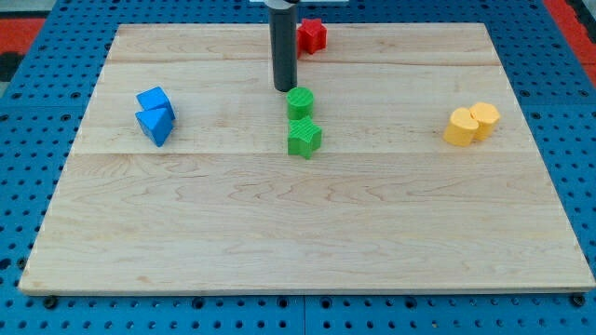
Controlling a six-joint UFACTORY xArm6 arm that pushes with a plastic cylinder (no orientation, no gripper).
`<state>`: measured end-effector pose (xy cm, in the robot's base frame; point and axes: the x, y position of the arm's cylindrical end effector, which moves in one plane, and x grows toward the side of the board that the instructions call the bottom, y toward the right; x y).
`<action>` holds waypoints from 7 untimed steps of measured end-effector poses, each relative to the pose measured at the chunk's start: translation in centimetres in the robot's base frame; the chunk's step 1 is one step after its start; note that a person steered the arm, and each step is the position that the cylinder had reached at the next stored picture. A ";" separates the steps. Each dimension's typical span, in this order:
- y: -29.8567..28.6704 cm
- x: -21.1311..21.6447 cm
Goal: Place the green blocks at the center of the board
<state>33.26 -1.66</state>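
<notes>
my tip (284,88) — beside green cylinder (300,102), wooden board (279,223)

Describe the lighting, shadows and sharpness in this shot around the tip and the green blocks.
Camera view: light is even and soft, with no harsh glare on the wooden board. My tip sits just above and left of the green cylinder, casting only a faint shadow. The green star-shaped block shows a thin dark edge at its base. Blocks and wood grain look sharp; the rod's top is cut off by the frame.
</notes>
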 end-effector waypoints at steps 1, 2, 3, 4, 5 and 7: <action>-1.3 0.6; -2.2 1.7; -1.7 0.2; 1.3 -3.9; 2.2 -1.1; -0.5 2.9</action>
